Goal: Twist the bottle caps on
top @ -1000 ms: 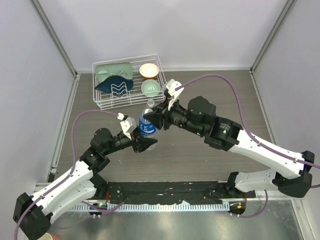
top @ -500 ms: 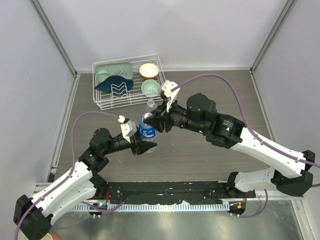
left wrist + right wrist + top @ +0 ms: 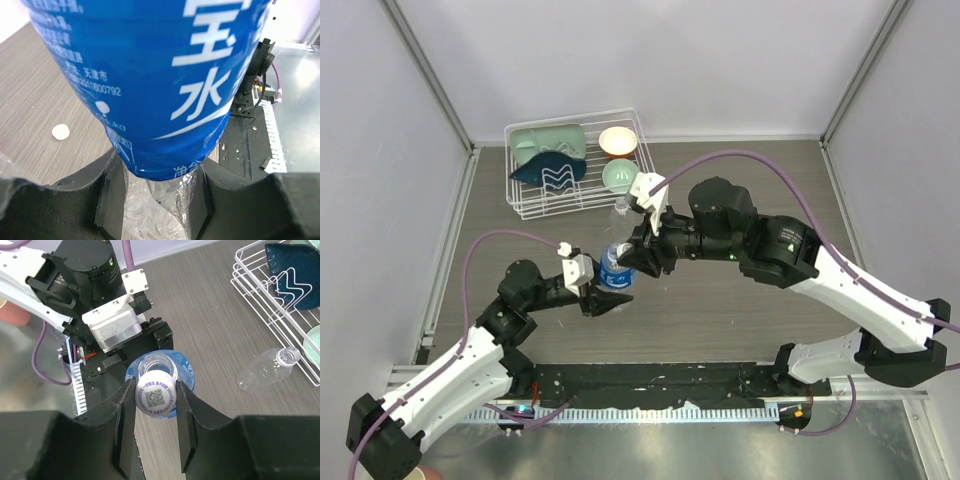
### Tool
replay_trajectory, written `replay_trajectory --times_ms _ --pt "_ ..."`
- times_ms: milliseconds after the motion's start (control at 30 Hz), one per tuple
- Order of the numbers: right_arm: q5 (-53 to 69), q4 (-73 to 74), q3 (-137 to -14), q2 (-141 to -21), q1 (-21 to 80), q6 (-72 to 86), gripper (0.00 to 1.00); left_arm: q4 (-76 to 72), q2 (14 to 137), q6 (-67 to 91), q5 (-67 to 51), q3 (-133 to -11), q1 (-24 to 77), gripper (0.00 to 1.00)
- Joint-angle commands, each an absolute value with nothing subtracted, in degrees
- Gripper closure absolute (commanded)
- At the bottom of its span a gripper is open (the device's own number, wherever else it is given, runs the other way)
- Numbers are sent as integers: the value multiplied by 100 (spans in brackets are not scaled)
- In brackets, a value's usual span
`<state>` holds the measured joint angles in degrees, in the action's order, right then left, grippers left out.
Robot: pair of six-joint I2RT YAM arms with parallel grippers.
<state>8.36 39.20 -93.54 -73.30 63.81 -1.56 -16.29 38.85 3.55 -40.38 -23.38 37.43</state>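
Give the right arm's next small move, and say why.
Probably nudge the cap over the bottle mouth, then lower it. The right gripper holds the cap slightly off the open mouth, not yet seated, while the left gripper grips the bottle's body.

The labelled bottle (image 3: 150, 75) is clear crinkled plastic under a glossy blue wrap; the cap (image 3: 155, 396) is smooth white plastic. The table (image 3: 210, 330) is matt wood grain, the rack (image 3: 578, 200) white-coated wire.

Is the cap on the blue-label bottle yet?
Off. The right gripper holds the cap above the blue-label bottle, whose open mouth shows uncovered in the right wrist view.
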Motion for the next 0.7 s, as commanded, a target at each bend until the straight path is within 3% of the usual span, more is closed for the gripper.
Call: replay_trajectory --times_ms 0,367,667 --pt "1028 4324 -9764 -7488 6416 -457 92 -1521 3779 71 -4464 -2408 3744 100" --pt "1397 5448 -10924 -8217 6416 -747 92 -712 3815 -351 -4641 -2637 3744 100" --pt "1319 6038 -11021 -8209 6416 -747 91 -773 3709 -202 -4544 -2567 3744 100"
